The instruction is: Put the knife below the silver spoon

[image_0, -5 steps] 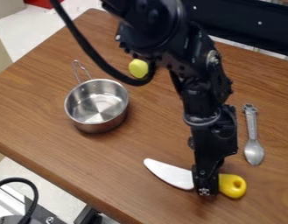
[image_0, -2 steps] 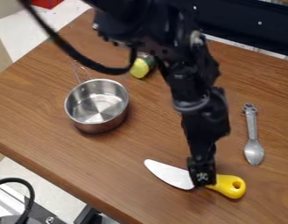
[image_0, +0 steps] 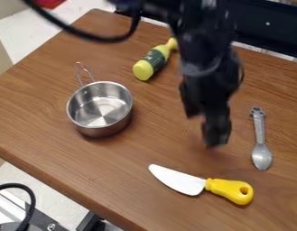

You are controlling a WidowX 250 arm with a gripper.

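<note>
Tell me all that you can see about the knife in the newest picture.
The knife lies flat on the brown wooden-looking table, below the spoon. Its whitish, broad blade has a rounded tip pointing left. The yellow handle, plastic by its look, points right and has a hole near its end. Only the table touches it.

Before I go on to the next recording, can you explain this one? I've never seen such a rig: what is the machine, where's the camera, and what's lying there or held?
The black machine is a robot arm; its hand hangs over a wooden table. A fixed camera looks down at a slant. On the table lie a yellow-handled knife, a silver spoon and a yellow-green bottle, and a metal pot stands at left. The hand appears to hold nothing.
</note>
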